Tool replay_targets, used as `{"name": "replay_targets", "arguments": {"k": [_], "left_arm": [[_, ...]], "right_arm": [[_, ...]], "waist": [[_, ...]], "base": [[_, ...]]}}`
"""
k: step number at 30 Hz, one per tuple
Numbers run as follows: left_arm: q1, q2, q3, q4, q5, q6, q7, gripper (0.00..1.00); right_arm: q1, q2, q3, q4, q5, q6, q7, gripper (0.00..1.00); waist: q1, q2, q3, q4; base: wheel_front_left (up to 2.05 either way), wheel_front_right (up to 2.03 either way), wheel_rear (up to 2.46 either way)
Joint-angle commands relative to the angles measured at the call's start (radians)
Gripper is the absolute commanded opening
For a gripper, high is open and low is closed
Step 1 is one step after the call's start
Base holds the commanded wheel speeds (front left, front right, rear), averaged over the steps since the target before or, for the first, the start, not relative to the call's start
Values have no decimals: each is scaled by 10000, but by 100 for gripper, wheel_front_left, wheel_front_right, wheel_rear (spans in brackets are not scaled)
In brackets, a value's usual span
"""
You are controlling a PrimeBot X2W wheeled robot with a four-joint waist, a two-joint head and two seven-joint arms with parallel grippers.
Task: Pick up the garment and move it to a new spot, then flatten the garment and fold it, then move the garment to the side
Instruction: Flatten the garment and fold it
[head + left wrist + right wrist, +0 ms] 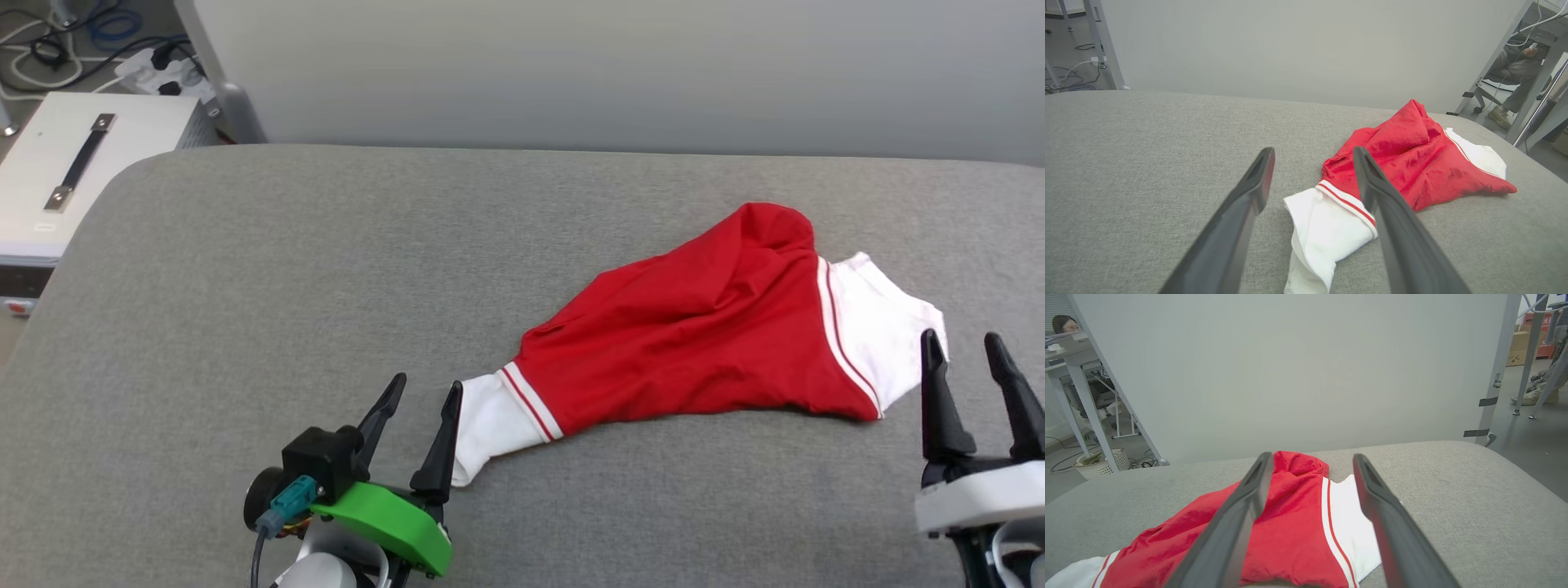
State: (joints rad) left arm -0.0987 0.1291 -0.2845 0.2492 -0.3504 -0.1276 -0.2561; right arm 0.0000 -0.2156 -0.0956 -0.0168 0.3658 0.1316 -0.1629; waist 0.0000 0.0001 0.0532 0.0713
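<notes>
Red short-sleeved jersey T-shirt with white sleeves and red-and-white striped trim [702,327] lies bunched and creased on the grey fabric-covered table [286,286], right of centre and running diagonally from near-left to far-right. No lettering is visible on the face that's up. One white sleeve [490,420] points at the near edge, and the other white sleeve [882,327] is at the right end. Left gripper [428,382] has its two dark fingers spread with nothing between them, and its inner finger is just beside the near sleeve's edge; can't tell if it's touching. In the left wrist view that gripper [1313,151] frames the shirt [1412,159], with the near sleeve crumpled between and below the fingers. Right gripper [960,336] is also spread and empty, at the tip of the right-hand sleeve. In the right wrist view the gripper [1311,457] looks over the shirt [1290,522], with the red body and striped seam showing between the fingers. A plain grey wall panel [571,65] stands behind the table. A white case with a black strap handle [90,163] sits off the table's far-left corner, with cables and a power strip [155,65] on the floor behind it.
</notes>
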Motion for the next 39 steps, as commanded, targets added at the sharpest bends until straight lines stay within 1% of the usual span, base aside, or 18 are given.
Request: {"name": "replay_targets", "arguments": {"k": [1, 5, 7, 9, 11, 15, 18, 20, 22, 24, 26, 27, 28, 35, 36, 37, 39], "left_arm": [[37, 96, 9, 27, -44, -30, -57, 100], [-288, 250, -128, 85, -106, -30, 186, 100], [-607, 397, -237, 26, -216, -30, 651, 100], [-1049, 650, -485, -23, -416, -30, 1515, 100], [-1593, 990, -824, -17, -697, -30, 2724, 100], [-2751, 1728, -1592, 91, -1562, -30, 5741, 100], [-3432, 2308, -2236, 88, -2425, -30, 8002, 100], [-3738, 2610, -2463, 54, -2939, -30, 9061, 100], [-3948, 2878, -2608, 65, -3266, -30, 9862, 100], [-4055, 3048, -2666, 98, -3530, -30, 10342, 100], [-4168, 3238, -2715, 101, -3482, -30, 10382, 100], [-4228, 3313, -2725, 126, -3350, -26, 10284, 100], [-4404, 3527, -2890, 368, -2746, 32, 9916, 100], [-4485, 3541, -3348, 787, -2735, 0, 10007, 100], [-4499, 3543, -3390, 854, -2816, -5, 10012, 82], [-4527, 3545, -3399, 889, -2882, -9, 9952, 0], [-4605, 3534, -3408, 1001, -3060, -16, 9810, 0]], "right_arm": [[168, 187, -69, -234, -128, -9, -14, 100], [404, 507, -138, -721, -301, -9, 146, 100], [403, 589, -184, -872, -365, -9, 255, 100], [371, 631, -219, -986, -406, -9, 345, 100], [338, 647, -254, -1052, -428, -9, 414, 100], [170, 676, -214, -1070, -453, -9, 448, 100], [13, 717, -98, -971, -472, -9, 421, 100], [-79, 762, -27, -878, -472, -9, 381, 100], [-178, 795, 57, -789, -472, -9, 333, 100], [-268, 822, 133, -707, -469, -9, 268, 100], [-334, 836, 189, -633, -462, -9, 201, 100], [-356, 844, 197, -604, -452, -9, 174, 100], [-418, 857, 221, -504, -423, -9, 94, 100], [-587, 881, 304, -362, -411, -9, -54, 100], [-623, 889, 324, -339, -416, -9, -73, 100], [-648, 894, 342, -318, -420, -9, -82, 100], [-702, 897, 386, -259, -430, -9, -96, 100]], "waist": [[0, -1, 5, -215], [0, -1, 226, -448], [0, -1, 356, -561], [0, -1, 498, -673], [0, -1, 647, -770], [0, -1, 960, -1006], [0, -1, 1148, -1217], [0, -1, 1246, -1348], [0, -1, 1344, -1475], [0, -1, 1432, -1590], [0, -1, 1518, -1682], [0, -1, 1562, -1716], [0, -1, 1703, -1806], [0, -1, 2008, -1894], [0, -1, 2045, -1899], [0, -1, 2071, -1899], [0, -1, 2104, -1889]], "base": [[0, 0, 0], [0, 0, 0], [0, 0, 0], [0, 0, 0], [0, 0, 0], [0, 0, 0], [0, 0, 0], [0, 0, 0], [0, 0, 0], [0, 0, 0], [0, 0, 0], [0, 0, 0], [0, 0, 0], [0, 0, 0], [0, 0, 0], [0, 0, 0], [0, 0, 0]]}}
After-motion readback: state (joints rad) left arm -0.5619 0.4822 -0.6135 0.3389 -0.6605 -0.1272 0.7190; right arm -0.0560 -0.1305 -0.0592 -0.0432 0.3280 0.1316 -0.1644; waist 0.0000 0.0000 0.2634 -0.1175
